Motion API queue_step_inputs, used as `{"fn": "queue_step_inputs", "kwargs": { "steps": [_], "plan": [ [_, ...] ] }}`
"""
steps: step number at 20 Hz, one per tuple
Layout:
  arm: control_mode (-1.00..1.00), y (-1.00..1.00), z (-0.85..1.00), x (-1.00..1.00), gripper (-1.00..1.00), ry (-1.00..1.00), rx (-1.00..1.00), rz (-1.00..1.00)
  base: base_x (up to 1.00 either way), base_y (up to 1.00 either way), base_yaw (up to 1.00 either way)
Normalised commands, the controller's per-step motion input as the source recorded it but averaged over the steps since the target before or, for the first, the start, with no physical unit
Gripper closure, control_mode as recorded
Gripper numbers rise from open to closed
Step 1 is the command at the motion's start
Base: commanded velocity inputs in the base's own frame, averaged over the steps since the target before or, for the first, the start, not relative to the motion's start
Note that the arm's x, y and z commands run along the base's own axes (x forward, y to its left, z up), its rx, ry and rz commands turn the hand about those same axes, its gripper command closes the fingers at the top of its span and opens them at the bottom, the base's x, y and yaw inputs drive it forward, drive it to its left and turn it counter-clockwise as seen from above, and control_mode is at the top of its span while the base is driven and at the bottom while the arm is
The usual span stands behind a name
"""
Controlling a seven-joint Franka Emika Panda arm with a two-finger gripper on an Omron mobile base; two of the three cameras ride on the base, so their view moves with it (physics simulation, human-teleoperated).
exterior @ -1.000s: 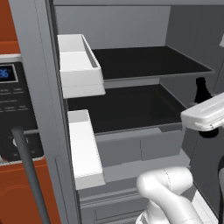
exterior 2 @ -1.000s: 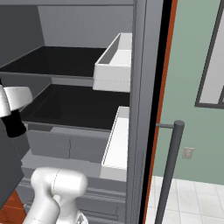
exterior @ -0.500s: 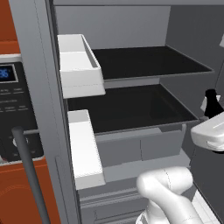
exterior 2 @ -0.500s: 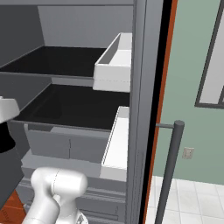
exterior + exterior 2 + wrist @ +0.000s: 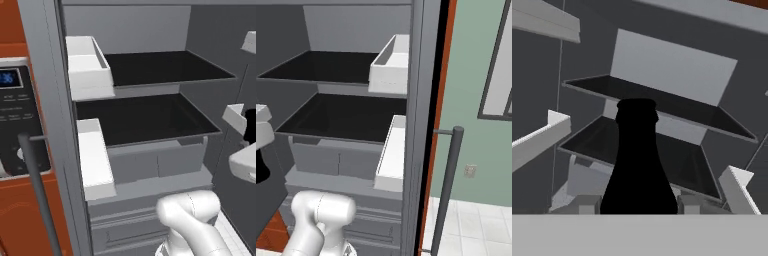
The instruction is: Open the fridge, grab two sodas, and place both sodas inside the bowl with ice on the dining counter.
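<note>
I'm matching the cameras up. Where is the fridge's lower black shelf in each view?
Left base view: the lower shelf is at centre.
Right base view: centre-left.
Hand view: lower middle, partly behind the soda.
Shared landmark: the upper shelf, directly above it in every view.

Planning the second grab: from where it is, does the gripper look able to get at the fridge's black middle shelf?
Probably yes: the fridge stands open and the middle shelf lies unobstructed, but the soda sits between the jaws.
</note>
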Motion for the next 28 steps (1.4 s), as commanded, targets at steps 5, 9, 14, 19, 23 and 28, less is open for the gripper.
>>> {"fn": "queue_step_inputs", "kwargs": {
  "steps": [5, 9, 14, 19, 23, 28],
  "plan": [
    [1.0, 0.0, 0.0, 0.0, 1.0, 0.0, 0.0, 0.0, -0.9, 0.01, 0.0],
    [1.0, 0.0, 0.0, 0.0, 1.0, 0.0, 0.0, 0.0, -0.93, 0.26, 0.0],
    [1.0, 0.0, 0.0, 0.0, 1.0, 0.0, 0.0, 0.0, -0.85, 0.57, 0.04],
    [1.0, 0.0, 0.0, 0.0, 1.0, 0.0, 0.0, 0.0, -0.65, 0.81, 0.22],
    [1.0, 0.0, 0.0, 0.0, 1.0, 0.0, 0.0, 0.0, -0.34, 0.89, 0.43],
    [1.0, 0.0, 0.0, 0.0, 1.0, 0.0, 0.0, 0.0, -0.05, 0.69, 0.51]
  ]
}}
